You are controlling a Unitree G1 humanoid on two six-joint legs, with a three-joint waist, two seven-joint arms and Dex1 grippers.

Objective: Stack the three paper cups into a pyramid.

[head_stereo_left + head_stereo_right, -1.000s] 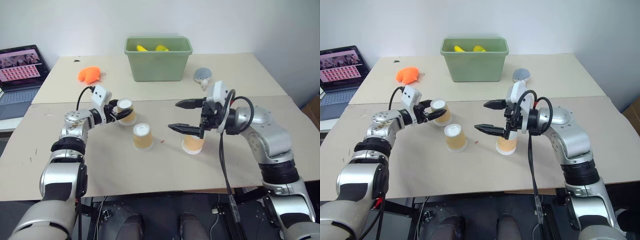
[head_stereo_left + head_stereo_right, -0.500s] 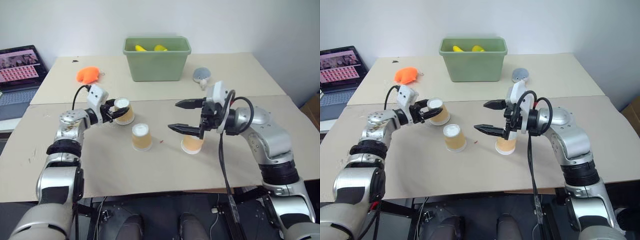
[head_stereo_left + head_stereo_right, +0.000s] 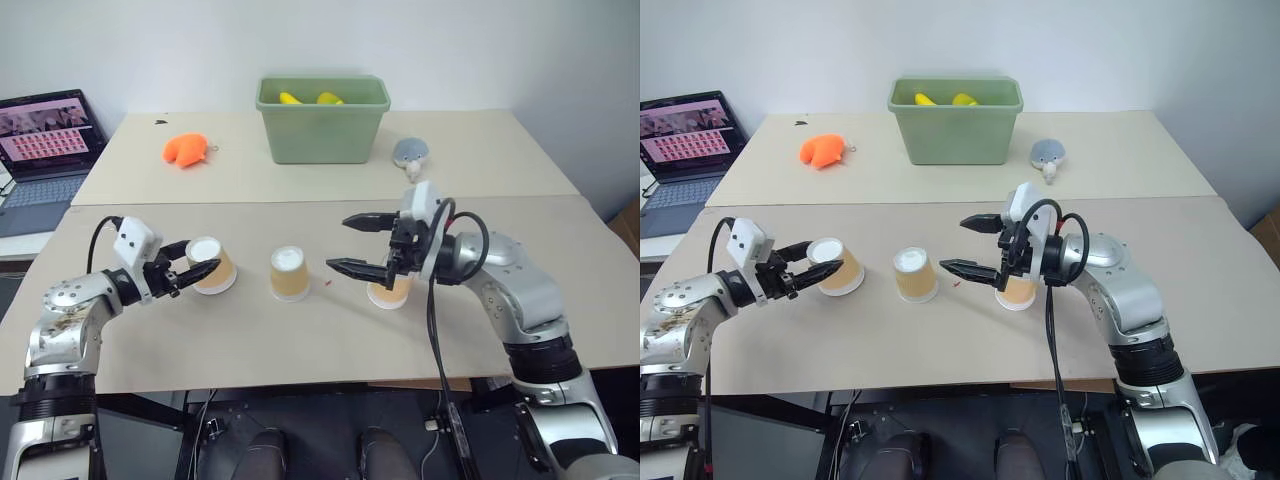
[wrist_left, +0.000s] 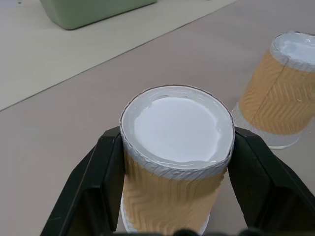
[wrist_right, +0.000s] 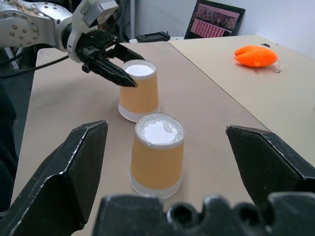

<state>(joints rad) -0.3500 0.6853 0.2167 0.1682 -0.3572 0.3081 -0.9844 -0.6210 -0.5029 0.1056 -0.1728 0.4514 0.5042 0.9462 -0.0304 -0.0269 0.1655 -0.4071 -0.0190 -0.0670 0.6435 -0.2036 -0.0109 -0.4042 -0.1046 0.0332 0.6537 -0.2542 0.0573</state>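
The left gripper (image 3: 190,272) clamps one cup (image 3: 210,265), upside down on the table (image 3: 300,340) left of the middle cup (image 3: 288,273), presumably to reposition it. The right gripper (image 3: 358,243) gapes empty above the third cup (image 3: 388,291), right of the middle cup.

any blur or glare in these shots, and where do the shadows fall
Left eye view: even light, no glare, soft shadows close under the cups and the bin. Left wrist view: the held cup is sharp, the bin behind it softer. Right wrist view: the right hand's fingers look slightly soft.
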